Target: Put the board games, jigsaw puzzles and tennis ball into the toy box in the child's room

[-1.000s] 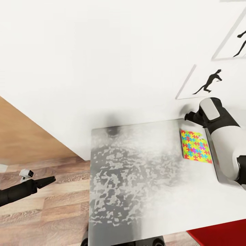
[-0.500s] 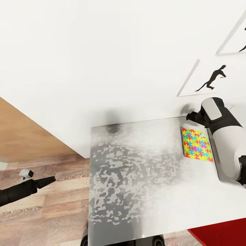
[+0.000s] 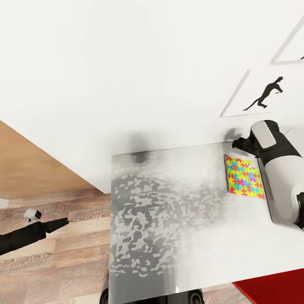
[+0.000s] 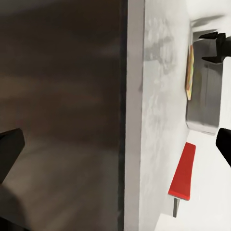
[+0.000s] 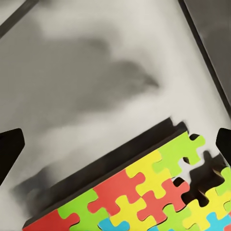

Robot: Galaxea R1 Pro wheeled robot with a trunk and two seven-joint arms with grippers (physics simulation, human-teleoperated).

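**Right arm reaches for a jigsaw at the far corner of the worktop**

Head view: the speckled worktop (image 3: 169, 219) stands against the white wall. One jigsaw puzzle (image 3: 244, 177) lies flat near its far right corner, right beside the toy box (image 3: 267, 195), whose grey side is mostly hidden under the right arm. The right gripper (image 3: 236, 142) hangs just beyond the puzzle's far edge, apparently placed to come at it from the wall side; its fingers are too dark and small here to read. The left gripper (image 3: 59, 222) hangs well away over the wood floor (image 3: 63, 257), fingers spread wide but seen edge-on, apparently parked clear of the work.

Left wrist view: the worktop edge runs past, with the puzzle seen edge-on beside the toy box and a red bench (image 4: 183, 171) below. The dark fingertips at both frame edges show that the left fingers are spread wide.

Right wrist view: the right fingers stand spread at either edge, empty, over the puzzle's corner.

No writing or brand is readable anywhere.
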